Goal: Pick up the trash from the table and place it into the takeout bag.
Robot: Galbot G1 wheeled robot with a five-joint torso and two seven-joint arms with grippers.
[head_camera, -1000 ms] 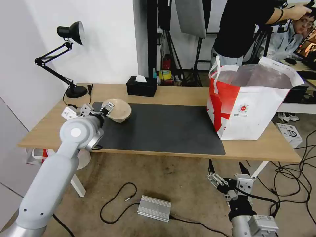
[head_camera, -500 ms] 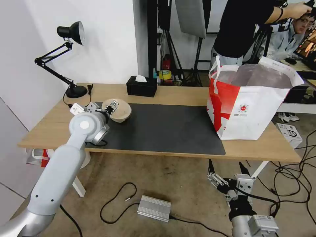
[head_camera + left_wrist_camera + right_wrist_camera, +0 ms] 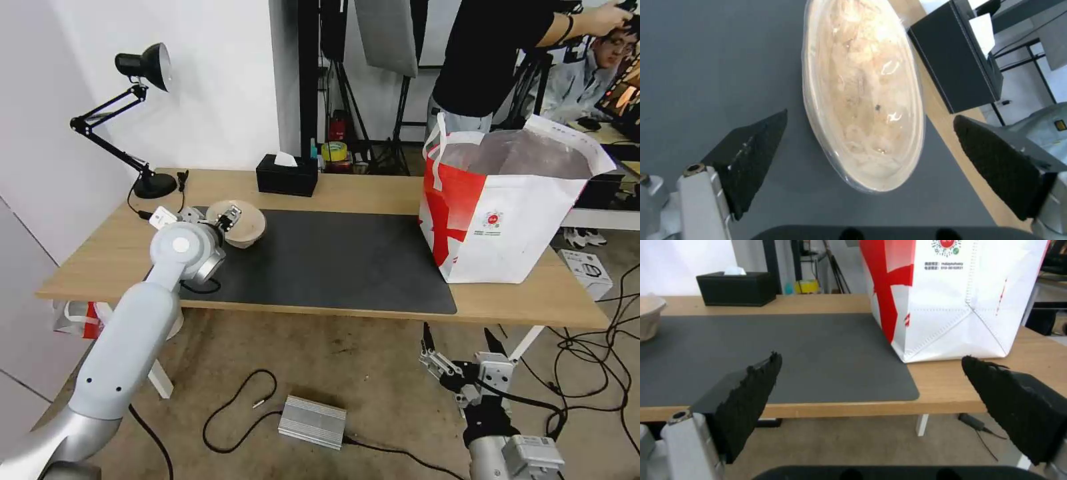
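A beige paper-pulp bowl [image 3: 245, 225] [image 3: 862, 93] with food residue stands on the left end of the dark grey mat [image 3: 333, 260] on the light-wood table [image 3: 373, 190]. My left gripper [image 3: 227, 217] [image 3: 870, 116] is open at the bowl's left rim. One finger is on each side of the bowl's near edge, and neither visibly presses on it. The white and red takeout bag [image 3: 507, 220] [image 3: 951, 300] stands open on the table's right end. Below the table's front edge, my right gripper [image 3: 456, 333] [image 3: 871, 356] hangs open with nothing in it. The bowl's edge [image 3: 649, 320] also shows in the right wrist view.
A black tissue box [image 3: 287, 175] [image 3: 951, 56] [image 3: 735, 288] sits behind the mat and a black desk lamp [image 3: 143, 120] at the back left corner. Cables and a silver box [image 3: 312, 421] lie on the floor. A person stands behind the bag.
My left arm has reached forward and to the right, bringing its open gripper a little lower and further over the bowl's rim. The right arm, bowl and bag have not moved.
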